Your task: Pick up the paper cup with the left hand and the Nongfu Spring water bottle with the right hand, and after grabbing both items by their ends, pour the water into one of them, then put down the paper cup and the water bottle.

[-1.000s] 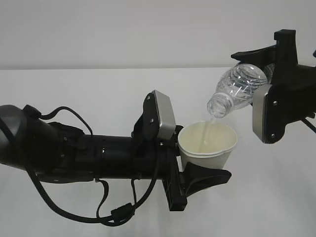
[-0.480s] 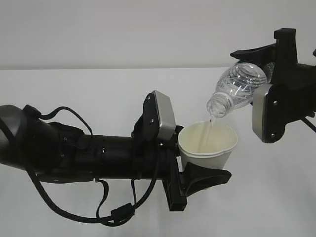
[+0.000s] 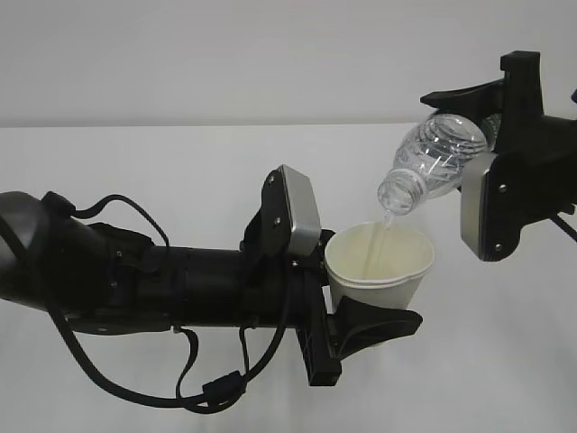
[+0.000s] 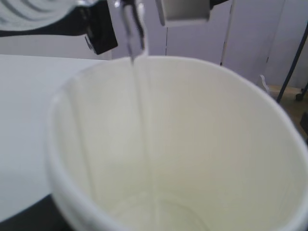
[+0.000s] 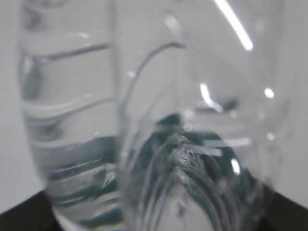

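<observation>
Showing only in left wrist view: water (image 4: 142, 120) pooling inside paper cup (image 4: 231, 144).

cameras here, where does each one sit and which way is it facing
Exterior: above object height, looking down at the table, facing both arms; left end effector holds the paper cup, right end effector tilts the bottle.
Left wrist: behind the cup, looking into it; water falls in.
Right wrist: pressed against the bottle; dark edges below.
Shared: exterior and left wrist show cup and stream.
</observation>
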